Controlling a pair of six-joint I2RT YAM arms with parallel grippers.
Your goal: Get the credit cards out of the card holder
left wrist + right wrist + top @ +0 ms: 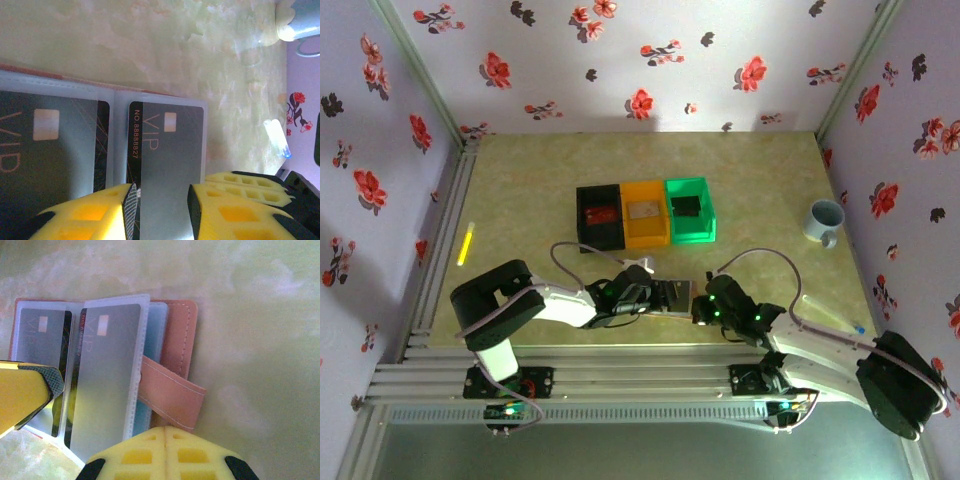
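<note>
card holder open flat, strap pointing right

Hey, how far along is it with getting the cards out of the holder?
Done: the card holder lies open. In hand: the left gripper, fingers apart, is over one VIP card; the right gripper, fingers shut, is beside the strap. To do: that card and the second VIP card sit in clear sleeves; none is out.
</note>
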